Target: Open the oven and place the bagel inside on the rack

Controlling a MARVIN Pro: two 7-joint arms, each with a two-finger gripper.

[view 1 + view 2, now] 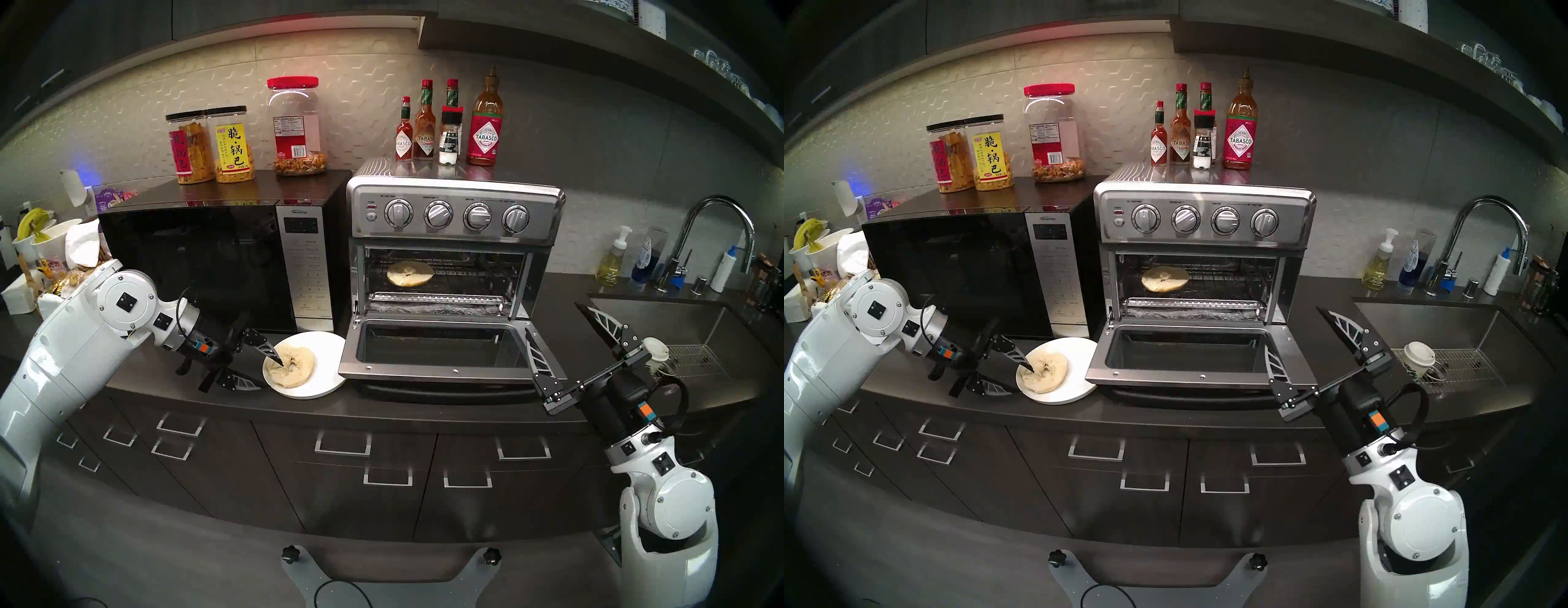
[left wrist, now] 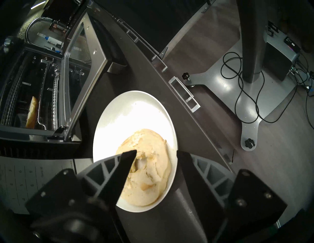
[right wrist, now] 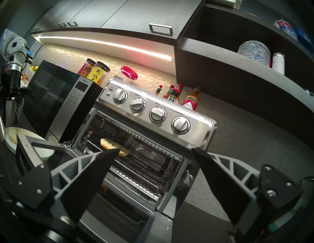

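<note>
Left gripper (image 1: 271, 373) at the bagel half (image 1: 292, 365) on the plate (image 1: 322, 382)

One finger (image 2: 127, 161) sits in the half's hole, the other past the plate rim; whether it grips, I cannot tell. Right gripper (image 1: 555, 339) is spread, empty. Second half (image 1: 410, 273) lies on the rack (image 1: 466, 282) in the open oven (image 1: 454, 212).

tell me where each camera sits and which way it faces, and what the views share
Head stereo left: high, looking down at the counter; both arms show, left gripper at the plate.
Head stereo right: almost the same picture, set slightly to one side.
Left wrist: looks down on the bagel half between its fingers, view turned sideways.
Right wrist: low, tilted up into the open oven; right gripper open.
Shared: all four show the second bagel half on the rack.
</note>
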